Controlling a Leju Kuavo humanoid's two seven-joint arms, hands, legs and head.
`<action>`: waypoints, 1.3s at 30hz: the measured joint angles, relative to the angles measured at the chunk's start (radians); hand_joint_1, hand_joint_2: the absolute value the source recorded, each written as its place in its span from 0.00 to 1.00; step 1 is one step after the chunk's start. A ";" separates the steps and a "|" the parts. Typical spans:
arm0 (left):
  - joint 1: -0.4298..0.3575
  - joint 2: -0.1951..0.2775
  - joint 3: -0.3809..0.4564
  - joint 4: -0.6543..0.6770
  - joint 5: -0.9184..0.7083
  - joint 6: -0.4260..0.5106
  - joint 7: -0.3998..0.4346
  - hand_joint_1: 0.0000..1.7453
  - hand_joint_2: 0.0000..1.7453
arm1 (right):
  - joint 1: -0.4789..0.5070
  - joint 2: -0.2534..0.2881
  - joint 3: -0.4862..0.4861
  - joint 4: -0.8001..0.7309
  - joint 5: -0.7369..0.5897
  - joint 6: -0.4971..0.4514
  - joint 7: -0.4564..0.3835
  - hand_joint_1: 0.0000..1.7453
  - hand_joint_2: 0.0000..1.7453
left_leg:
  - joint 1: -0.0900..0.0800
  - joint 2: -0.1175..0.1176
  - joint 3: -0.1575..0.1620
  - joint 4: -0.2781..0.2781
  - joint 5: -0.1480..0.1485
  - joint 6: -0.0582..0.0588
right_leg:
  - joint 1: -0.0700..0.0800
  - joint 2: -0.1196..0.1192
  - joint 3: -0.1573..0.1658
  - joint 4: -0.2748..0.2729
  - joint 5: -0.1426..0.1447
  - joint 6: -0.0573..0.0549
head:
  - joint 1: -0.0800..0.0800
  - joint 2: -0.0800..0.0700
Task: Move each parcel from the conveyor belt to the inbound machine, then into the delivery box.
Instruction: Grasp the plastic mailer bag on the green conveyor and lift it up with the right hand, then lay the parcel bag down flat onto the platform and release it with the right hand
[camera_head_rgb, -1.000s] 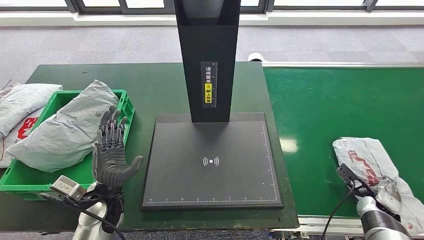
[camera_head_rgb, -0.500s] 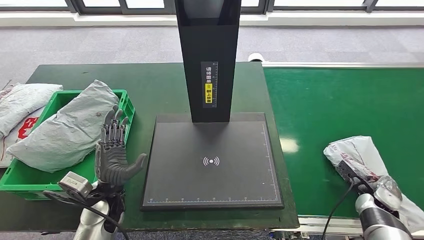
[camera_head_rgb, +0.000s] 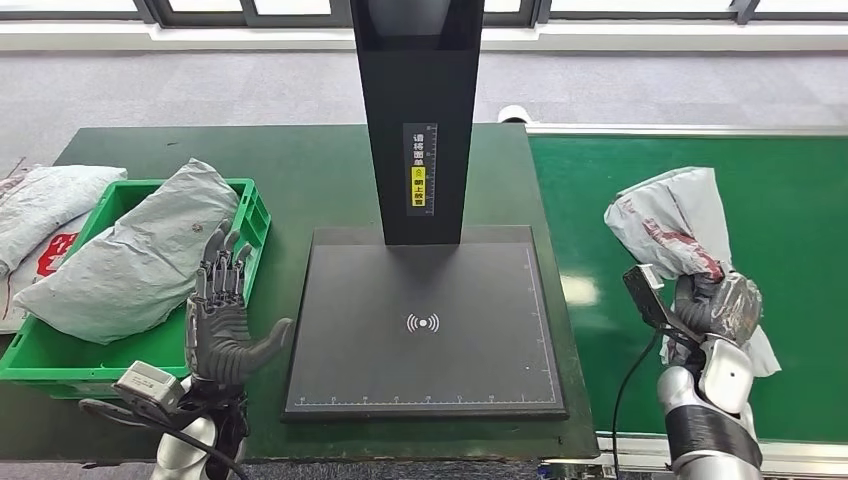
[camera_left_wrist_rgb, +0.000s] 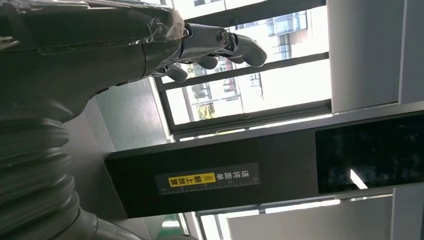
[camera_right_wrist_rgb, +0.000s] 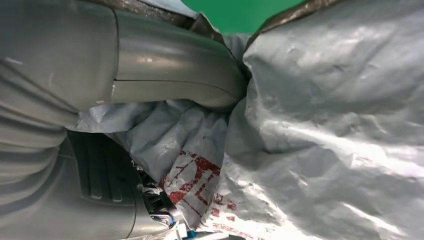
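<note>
**Parcel in the right hand, scanner plate off to that hand's left**

We found the grey parcel (camera_head_rgb: 668, 222) gripped by our right hand (camera_head_rgb: 712, 305) and lifted above the conveyor belt (camera_head_rgb: 700, 170), its bulk rising up and away from the hand, toward the far side of the belt. In the right wrist view the thumb (camera_right_wrist_rgb: 175, 65) pressed into the crumpled wrap (camera_right_wrist_rgb: 320, 130), so we judged the grasp firm rather than a loose pinch. The parcel's long axis ran roughly from the hand outward and slightly toward the machine, with a tail of wrap hanging below the wrist.

From the right hand, the inbound machine (camera_head_rgb: 425, 325) lay to its left, just beyond the belt's edge, with the black column (camera_head_rgb: 415, 110) standing at the plate's far end. We judged that the coming move turned on this 1 sideways relation: the parcel had to travel leftward and settle on the plate, short of the column.

Our left hand (camera_head_rgb: 222, 315) stood beside the plate's other edge, fingers spread and holding nothing. Just beyond it sat the green delivery box (camera_head_rgb: 252, 205), already carrying 1 bagged parcel (camera_head_rgb: 130, 255). The left hand was the nearer of the 2 to the box.
</note>
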 joint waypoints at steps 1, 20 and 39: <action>0.002 0.000 0.000 -0.001 0.001 0.003 -0.002 0.00 1.00 | 0.021 0.017 0.018 -0.049 -0.018 -0.026 -0.035 1.00 1.00 | 0.000 0.000 0.000 0.000 0.000 0.000 | 0.000 0.000 0.000 0.000 0.000 0.000 | 0.000 0.000; 0.004 -0.001 0.000 0.007 0.016 0.019 -0.016 0.00 1.00 | 0.195 0.151 0.392 -0.528 -0.103 -0.067 -0.131 1.00 1.00 | -0.001 0.003 0.000 0.000 0.000 0.000 | -0.001 0.003 -0.001 0.000 0.000 0.000 | 0.000 0.000; -0.034 0.001 -0.004 0.059 0.051 0.030 -0.015 0.00 1.00 | 0.174 0.202 0.637 -0.286 -0.162 0.135 -0.137 1.00 1.00 | 0.001 0.003 0.000 0.000 0.000 0.000 | 0.001 0.004 -0.001 0.000 0.000 0.000 | 0.000 0.000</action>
